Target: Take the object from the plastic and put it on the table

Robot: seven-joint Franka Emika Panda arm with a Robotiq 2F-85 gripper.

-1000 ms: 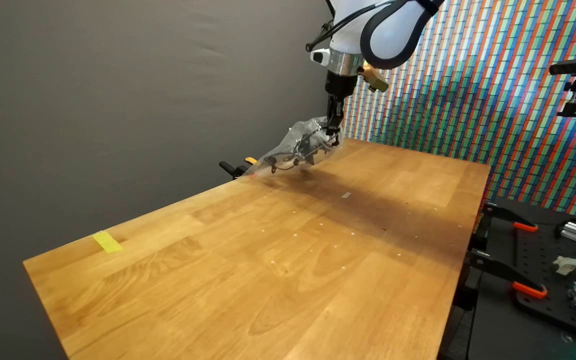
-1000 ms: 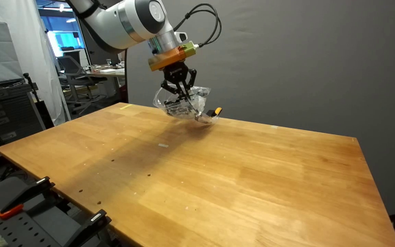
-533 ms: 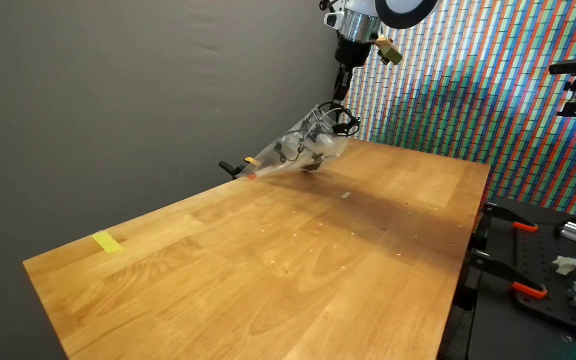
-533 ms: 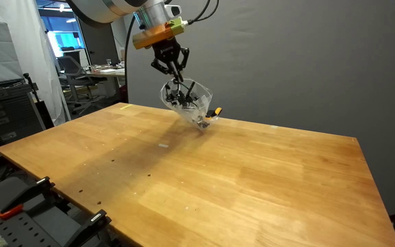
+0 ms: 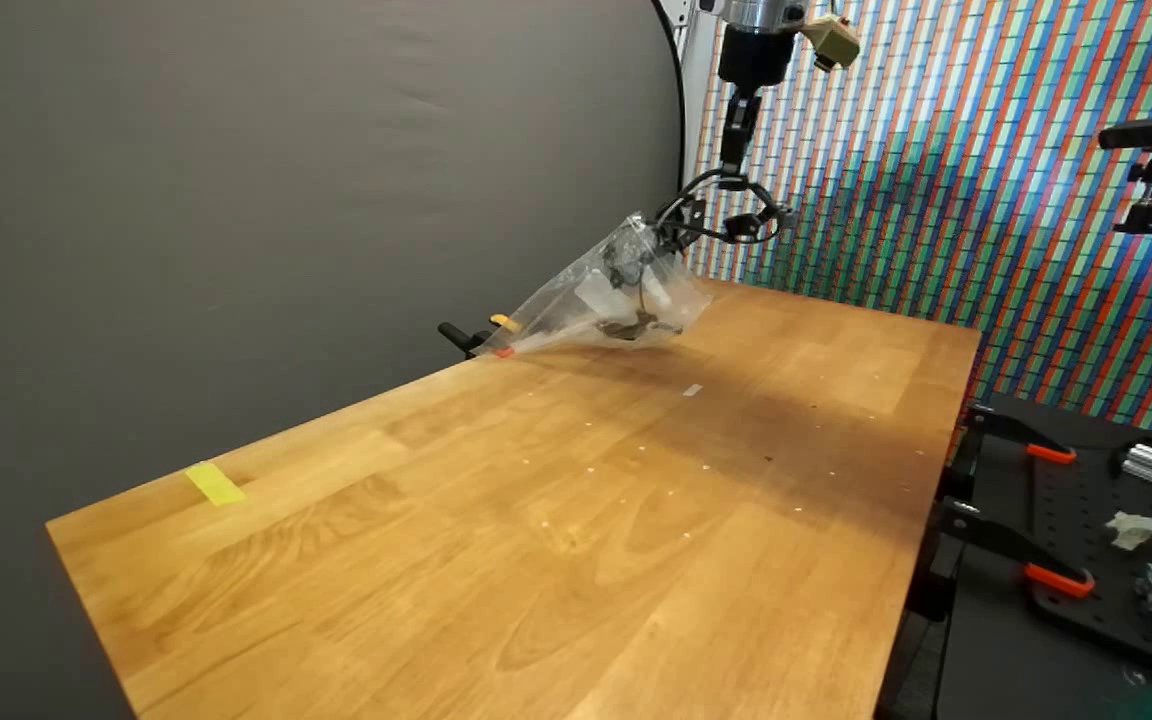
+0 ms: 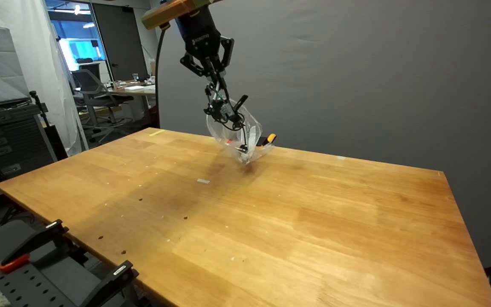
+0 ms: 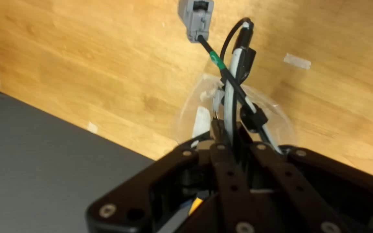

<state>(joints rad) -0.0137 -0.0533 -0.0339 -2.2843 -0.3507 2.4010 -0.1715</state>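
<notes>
My gripper (image 5: 733, 178) is shut on a tangled bundle of black and grey cables (image 6: 225, 111) and holds it above the table; the fingertips also show in an exterior view (image 6: 218, 85). In the wrist view the cables (image 7: 230, 100) run between the fingers, with a grey connector (image 7: 197, 22) hanging to one side. The clear plastic bag (image 5: 576, 298) stands tilted at the back edge of the wooden table (image 5: 496, 520), with its open mouth upward. Most of the bundle is above the mouth; a dangling end (image 6: 244, 148) is still inside the bag.
A clamp with a yellow tip (image 6: 270, 138) sits at the back table edge behind the bag. A dark wall (image 5: 286, 200) rises behind that edge. Black clamps with orange pads (image 5: 1058, 580) hold the opposite edge. Yellow tape (image 5: 215, 484) lies on the table.
My gripper has risen and moved away from the bag, pulling the cable bundle up and mostly out of its mouth. The bag has stayed at the back edge and its mouth has opened upward.
</notes>
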